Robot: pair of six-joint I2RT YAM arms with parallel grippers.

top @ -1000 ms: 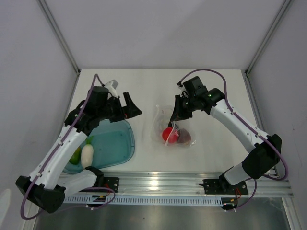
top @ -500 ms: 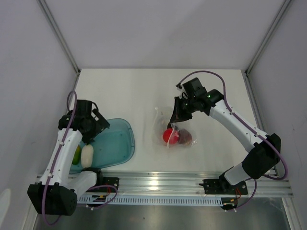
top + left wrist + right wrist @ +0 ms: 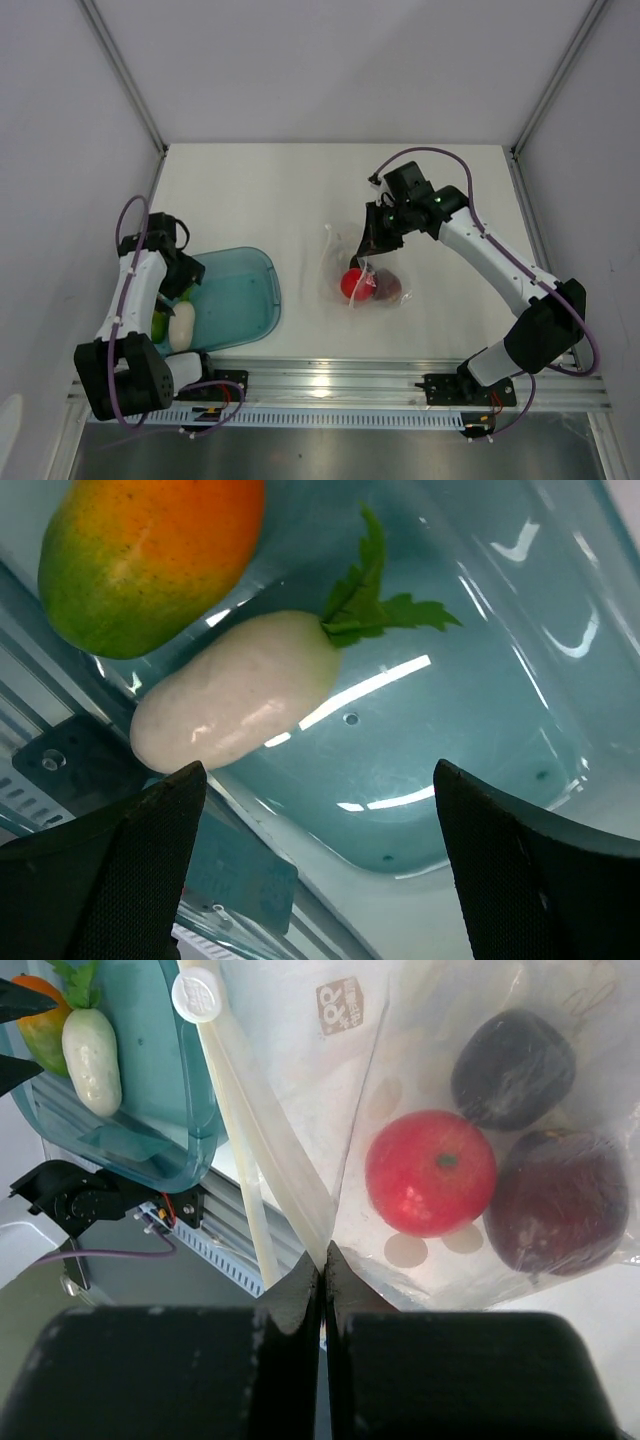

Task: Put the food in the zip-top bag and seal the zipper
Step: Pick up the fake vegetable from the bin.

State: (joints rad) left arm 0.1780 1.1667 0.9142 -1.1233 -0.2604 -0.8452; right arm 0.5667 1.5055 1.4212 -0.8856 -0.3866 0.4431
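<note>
The clear zip-top bag (image 3: 362, 272) lies mid-table holding a red round fruit (image 3: 352, 284) and dark maroon pieces (image 3: 388, 288). My right gripper (image 3: 366, 250) is shut on the bag's mouth edge (image 3: 322, 1260). In the right wrist view the whitish zipper strip (image 3: 262, 1145) runs up from the jaws, beside the red fruit (image 3: 430, 1172) and two dark pieces (image 3: 555, 1200). My left gripper (image 3: 188, 288) is open and empty above the teal tray. In the left wrist view (image 3: 320, 880) it hangs just short of the white oblong piece (image 3: 235, 695) with green leaves and the orange-green fruit (image 3: 150, 560).
The teal translucent tray (image 3: 245, 300) sits at the front left, next to the metal rail (image 3: 330, 385) along the near edge. Grey walls close in the table on the left, back and right.
My left arm has swung back from the table's middle to the left and come down over the tray. My right gripper has kept its hold on the bag, barely moving.
</note>
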